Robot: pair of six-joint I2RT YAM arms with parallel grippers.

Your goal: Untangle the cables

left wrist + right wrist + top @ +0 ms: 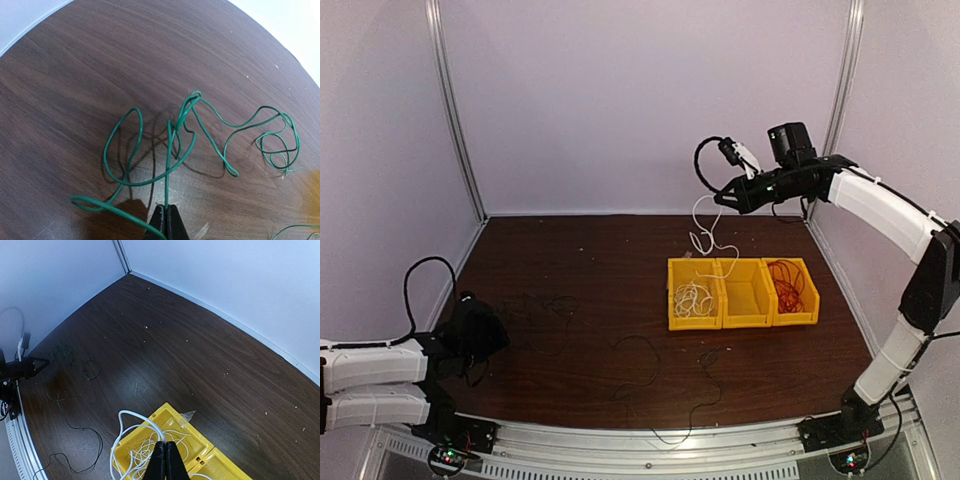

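My right gripper (722,199) is raised high over the far side of the table and shut on a white wire (703,236). The wire hangs down into the left yellow bin (672,290), where more of it lies coiled. In the right wrist view the shut jaws (165,444) pinch the white wire (134,415) above that bin (190,430). My left gripper (485,335) is low at the table's left and shut (168,207) on a green wire (168,170), which sprawls in loops across the wood (560,300). A red wire (785,283) lies in the right bin.
Three yellow bins stand side by side right of centre; the middle one (745,292) holds no wire. A thin green wire (638,338) loops loosely over the near middle of the table and also shows in the right wrist view (95,445). Enclosure walls stand on three sides.
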